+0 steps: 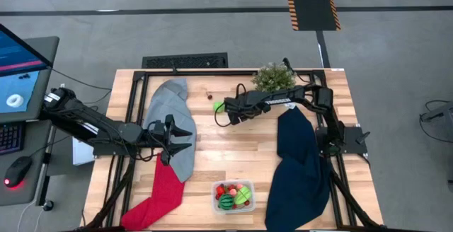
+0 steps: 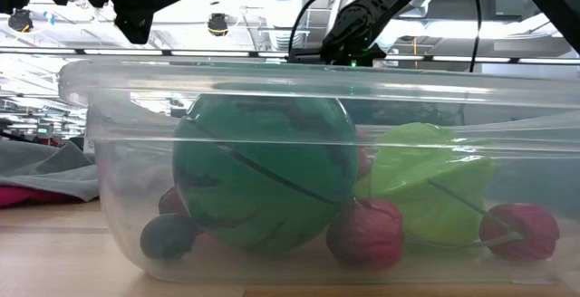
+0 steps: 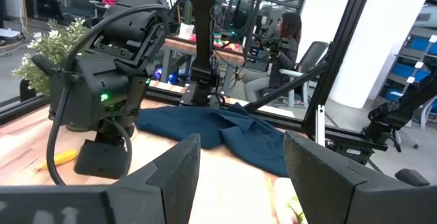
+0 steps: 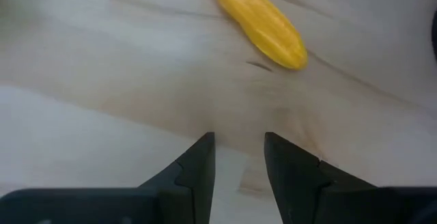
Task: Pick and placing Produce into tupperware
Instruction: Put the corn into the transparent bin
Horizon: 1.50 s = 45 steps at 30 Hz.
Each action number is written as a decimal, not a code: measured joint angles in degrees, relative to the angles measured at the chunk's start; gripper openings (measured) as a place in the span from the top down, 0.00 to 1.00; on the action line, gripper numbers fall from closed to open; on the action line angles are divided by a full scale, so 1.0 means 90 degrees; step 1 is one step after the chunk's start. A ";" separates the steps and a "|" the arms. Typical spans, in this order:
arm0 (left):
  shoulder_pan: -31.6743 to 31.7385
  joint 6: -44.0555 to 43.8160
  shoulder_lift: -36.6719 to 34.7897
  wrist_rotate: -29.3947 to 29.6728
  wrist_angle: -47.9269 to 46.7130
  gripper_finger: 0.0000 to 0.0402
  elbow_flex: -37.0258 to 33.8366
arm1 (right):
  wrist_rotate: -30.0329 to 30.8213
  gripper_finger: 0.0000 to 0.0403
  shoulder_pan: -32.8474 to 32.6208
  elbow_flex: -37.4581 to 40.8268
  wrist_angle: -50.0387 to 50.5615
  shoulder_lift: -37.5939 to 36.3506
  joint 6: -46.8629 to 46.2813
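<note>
Produce first: a yellow toy piece (image 4: 258,20), long and banana-like, lies on bare wood at the top of the right wrist view, and the right gripper (image 4: 239,157) looks straight down with nothing between its fingers. They stand a narrow gap apart, empty. My read: this is the approach to a pick, and the piece sits ahead of the fingertips, not yet between them. To do it well, the gripper should travel forward until the yellow piece is centred, turn so the fingers straddle its short width rather than its length, open a touch more, then drop close to the wood before closing.

In the high view the right gripper (image 1: 230,109) hovers at upper centre, and a small green piece (image 1: 219,107) sits just beside it. That is a neighbour to avoid nudging. A tiny dark item (image 1: 209,95) lies a little above and left of it, too small to name.

The tupperware (image 1: 216,187) waits at bottom centre of the high view, well apart, already holding the striped melon ball (image 2: 263,175), a light green piece (image 2: 426,179) and red ones (image 2: 367,234).

The potted plant (image 1: 273,77) stands close behind the working arm, and the dark blue cloth (image 1: 301,165) lies beside the route to the container. The left gripper (image 1: 170,141), moderately open and empty, idles over the grey cloth (image 1: 173,119), with the red cloth (image 1: 161,189) below it.
</note>
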<state>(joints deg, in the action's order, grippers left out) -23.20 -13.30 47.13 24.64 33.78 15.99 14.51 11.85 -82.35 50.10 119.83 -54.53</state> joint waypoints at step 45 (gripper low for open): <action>0.0007 0.0305 0.0002 0.0081 -0.0411 0.50 0.0000 | -0.1076 0.66 0.1074 -0.0981 0.0482 -0.0017 0.6938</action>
<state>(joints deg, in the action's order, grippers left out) -23.14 -10.56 47.16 25.38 30.08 15.99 4.82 21.52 -91.18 54.44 119.68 7.91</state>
